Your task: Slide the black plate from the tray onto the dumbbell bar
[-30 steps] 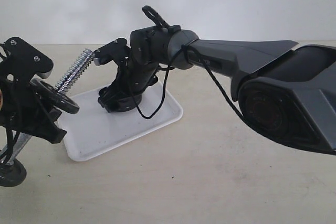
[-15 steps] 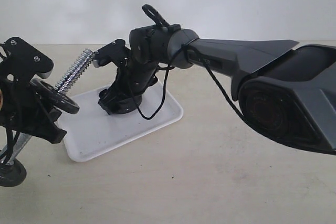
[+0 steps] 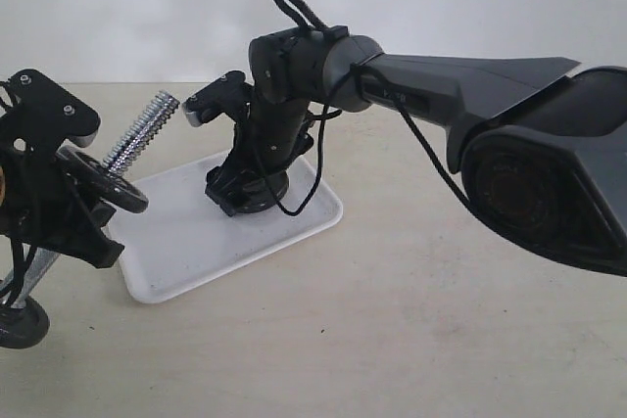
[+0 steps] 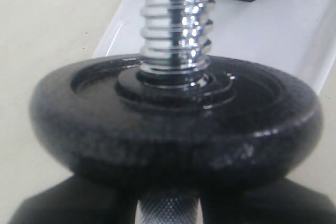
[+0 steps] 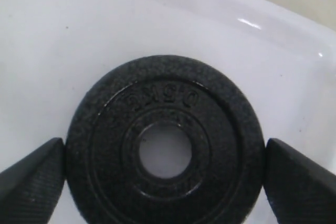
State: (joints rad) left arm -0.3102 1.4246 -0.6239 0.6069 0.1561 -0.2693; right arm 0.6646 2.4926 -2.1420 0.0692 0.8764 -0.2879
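— Between R gripper (image 5: 165,150)'s pads (image 5: 37,179), what've we got?

— Black plate (image 5: 165,95). Both pads sit against its rim on opp. sides, so I'd call it clamped. Its hole faces the wrist cam, w/ white tray (image 3: 186,252) showing thru. Can't tell if it's clear of the tray floor.

— And in the ext. view?

— Plate's over the tray, approx 1 o'clock of the tray's middle, under the R wrist.

— Target from there?

— Dumbbell bar (image 3: 137,139), free threaded tip, lies btwn 10 and 11 o'clock from the R gripper, near but apart. Bar's long axis runs 7-to-1 o'clock, bare tip at the 1 end.

— Who's holding it?

— L gripper (image 4: 168,211), closed on the knurled middle, just below a loaded disc (image 4: 173,124).

— So the move turns on?

— Hole axis vs bar axis, imo. The plate has no long axis, only its bore, and that looks off the bar's line. It prob. needs tilting to match, then going on from the 1 o'clock end. R arm's the nearer one.
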